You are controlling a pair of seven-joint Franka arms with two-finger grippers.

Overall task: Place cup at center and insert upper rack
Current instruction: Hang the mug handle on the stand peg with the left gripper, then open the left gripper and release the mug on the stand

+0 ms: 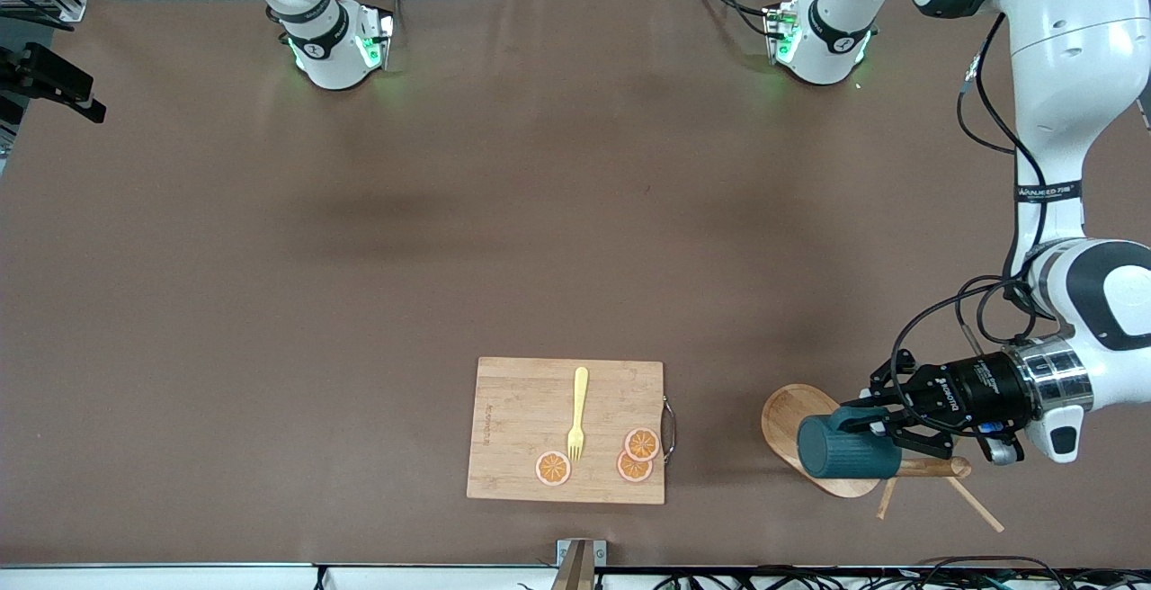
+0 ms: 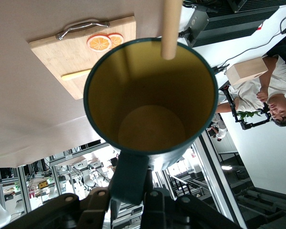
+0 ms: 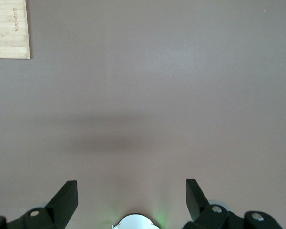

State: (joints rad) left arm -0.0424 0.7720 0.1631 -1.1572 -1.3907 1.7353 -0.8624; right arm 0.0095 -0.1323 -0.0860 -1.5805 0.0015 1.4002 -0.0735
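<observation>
Brown covering spreads across the whole table, with both arm bases standing along its edge farthest from the front camera. Toward the left arm's end, the left gripper is closed on the handle of the cup, holding it tipped on its side over the upper rack. This mug tree stands upright on the table: its oval base shows partly under the cup, its round post rises from the base, and its thin peg rods splay out in the air near the post's tip. Whether the cup touches the rack cannot be told. In the left wrist view the cup fills the frame, mouth toward the camera and yellow inside showing, with the post crossing its rim and the handle pinched between the fingers.

Nearer the table's middle, close to the front camera, lies a wooden cutting board with a metal handle on the edge facing the rack. On it rest a yellow fork and three orange slices.

The right arm waits, its right gripper open over bare table, with a corner of the cutting board visible in its wrist view.
</observation>
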